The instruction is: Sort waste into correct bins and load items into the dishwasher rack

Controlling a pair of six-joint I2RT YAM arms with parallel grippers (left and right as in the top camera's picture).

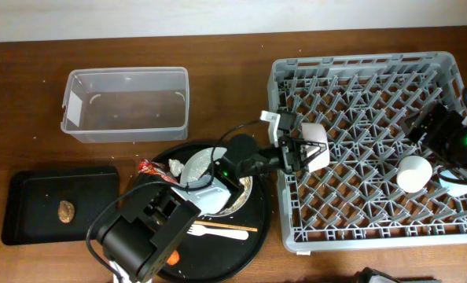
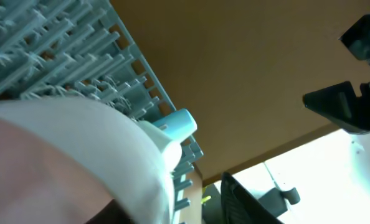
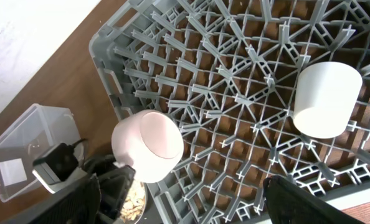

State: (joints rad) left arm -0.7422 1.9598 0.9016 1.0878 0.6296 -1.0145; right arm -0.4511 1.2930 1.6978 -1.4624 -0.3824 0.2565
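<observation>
My left gripper [image 1: 300,154] is opening at the white cup [image 1: 317,151], which is tilted over the left side of the grey dishwasher rack [image 1: 375,71]. The cup also shows in the right wrist view [image 3: 149,144] and fills the lower left of the left wrist view [image 2: 79,155]. Another white cup [image 1: 414,174] stands upside down in the rack. My right gripper [image 1: 424,130] is open and empty above the rack's right side [image 3: 191,205]. A light blue cup [image 2: 179,123] lies in the rack. The brown food lump [image 1: 66,209] lies in the shallow black tray [image 1: 29,189].
The clear tub [image 1: 127,102] stands at the back left. The round black tray [image 1: 253,228] holds a pale plate [image 1: 196,169] with rice-like leftovers, a white fork [image 1: 218,231], chopsticks [image 1: 237,227], an orange carrot [image 1: 173,257], a red wrapper [image 1: 150,167] and a white tissue [image 1: 174,167].
</observation>
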